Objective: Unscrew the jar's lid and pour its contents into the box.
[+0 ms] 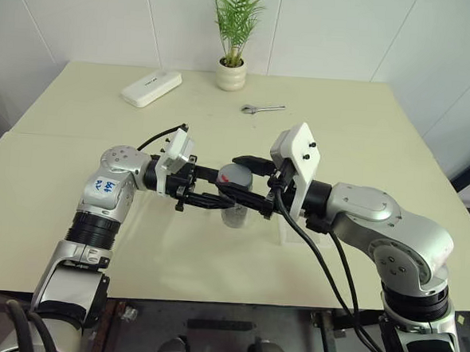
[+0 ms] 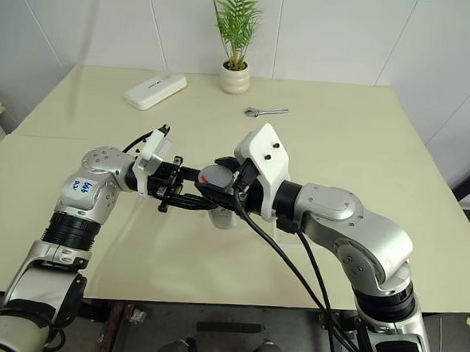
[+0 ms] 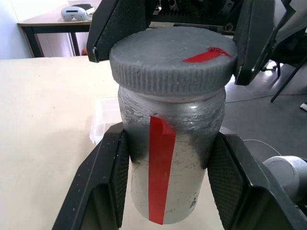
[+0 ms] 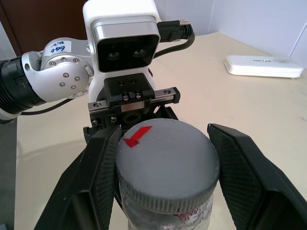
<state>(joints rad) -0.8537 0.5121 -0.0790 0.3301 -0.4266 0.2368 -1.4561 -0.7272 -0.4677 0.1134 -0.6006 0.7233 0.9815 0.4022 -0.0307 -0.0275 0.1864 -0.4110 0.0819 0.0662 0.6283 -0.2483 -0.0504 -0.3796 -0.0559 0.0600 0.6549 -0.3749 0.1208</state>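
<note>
The right gripper [image 4: 163, 177] is clamped on the lid [image 4: 165, 165], the left gripper [image 3: 165, 182] on the jar [image 3: 168, 158], held above the table [image 1: 364, 152]. If the left grip slips during twisting, the jar could spin or drop beside the box [image 3: 103, 117].

Upright grey jar [image 3: 172, 158] with red label strip, ridged lid [image 3: 173, 58] screwed on; clear box [image 3: 104, 117] just to the right of the jar.
</note>
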